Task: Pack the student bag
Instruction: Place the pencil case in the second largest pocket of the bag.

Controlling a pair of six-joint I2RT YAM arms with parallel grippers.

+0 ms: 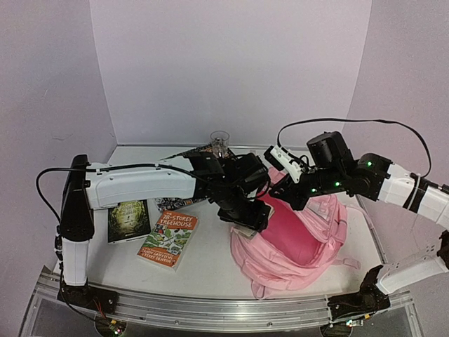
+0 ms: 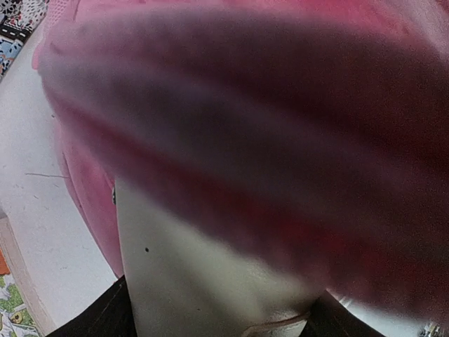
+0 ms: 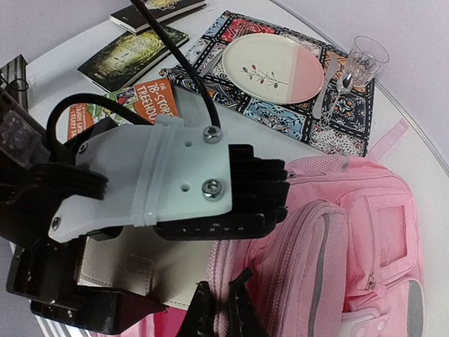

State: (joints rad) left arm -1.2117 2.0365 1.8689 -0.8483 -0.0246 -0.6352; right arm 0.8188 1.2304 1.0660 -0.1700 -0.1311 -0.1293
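The student bag (image 1: 309, 239), a soft pink backpack, lies right of centre with its dark pink inside showing. My left gripper (image 1: 249, 221) hangs over the bag's mouth, shut on a flat cream case (image 3: 140, 260) with a stitched strap. In the left wrist view the cream case (image 2: 189, 260) fills the gap of the left gripper (image 2: 217, 324), and blurred pink bag fabric (image 2: 280, 105) looms just ahead. My right gripper (image 3: 224, 309) is shut on the rim of the student bag (image 3: 365, 232) by its opening, right beside the case. In the top view the right gripper (image 1: 284, 193) sits at the bag's far edge.
An orange Treehouse book (image 1: 168, 239) and a dark green book (image 1: 128, 220) lie on the table left of the bag. Behind, a patterned placemat (image 3: 337, 126) carries a pink and cream plate (image 3: 273, 60), cutlery and a glass (image 3: 366, 56). Walls close in on three sides.
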